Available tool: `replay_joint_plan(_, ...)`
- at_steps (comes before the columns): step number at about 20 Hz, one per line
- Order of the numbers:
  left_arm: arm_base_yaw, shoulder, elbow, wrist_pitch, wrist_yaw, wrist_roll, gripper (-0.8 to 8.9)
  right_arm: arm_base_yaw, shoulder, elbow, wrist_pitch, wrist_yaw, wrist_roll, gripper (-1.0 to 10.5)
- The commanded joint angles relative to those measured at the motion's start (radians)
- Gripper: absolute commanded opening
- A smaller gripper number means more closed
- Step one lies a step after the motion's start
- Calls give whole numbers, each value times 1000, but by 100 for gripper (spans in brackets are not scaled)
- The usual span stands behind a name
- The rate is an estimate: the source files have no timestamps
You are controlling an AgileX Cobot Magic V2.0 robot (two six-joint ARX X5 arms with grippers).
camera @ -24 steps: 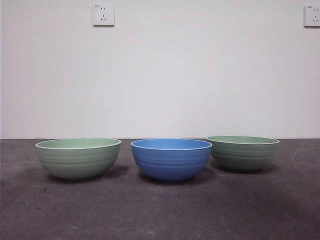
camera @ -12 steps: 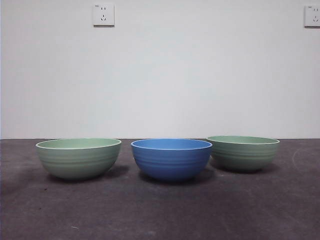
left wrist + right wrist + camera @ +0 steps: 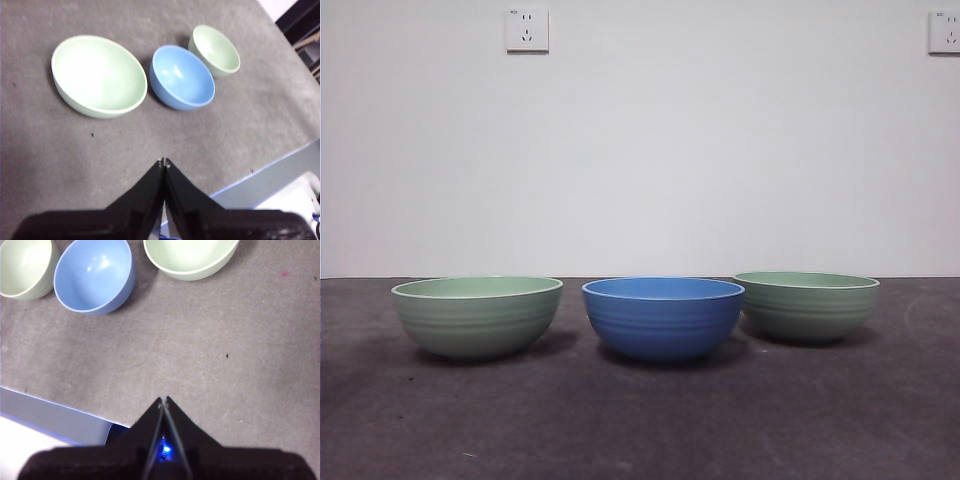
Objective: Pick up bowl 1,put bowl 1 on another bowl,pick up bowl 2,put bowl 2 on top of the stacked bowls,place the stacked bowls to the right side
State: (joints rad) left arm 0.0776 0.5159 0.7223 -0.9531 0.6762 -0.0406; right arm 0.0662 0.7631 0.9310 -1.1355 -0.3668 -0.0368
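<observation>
Three round ribbed bowls stand apart in a row on a dark grey surface (image 3: pixel 640 420): a pale green bowl (image 3: pixel 477 317), a medium-blue bowl (image 3: pixel 663 318) between, another pale green bowl (image 3: pixel 806 306). Left claw (image 3: pixel 163 162) and right claw (image 3: pixel 163 400) hover short of the bowls, jaws closed, empty.

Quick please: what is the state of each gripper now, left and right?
Left gripper: closed, holding nothing, above the table.
Right gripper: closed, holding nothing, above the table.
</observation>
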Motion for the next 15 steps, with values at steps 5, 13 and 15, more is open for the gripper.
replay_joint_plan(5,1,30,4,-6,0,40,472,2,1,4,5,-1,-3,379)
replay_joint_plan(13,1,32,4,-6,0,33,566,2,13,4,44,6,53,625)
replay_joint_plan(15,1,32,4,-6,1,33,566,2,36,4,127,7,112,621)
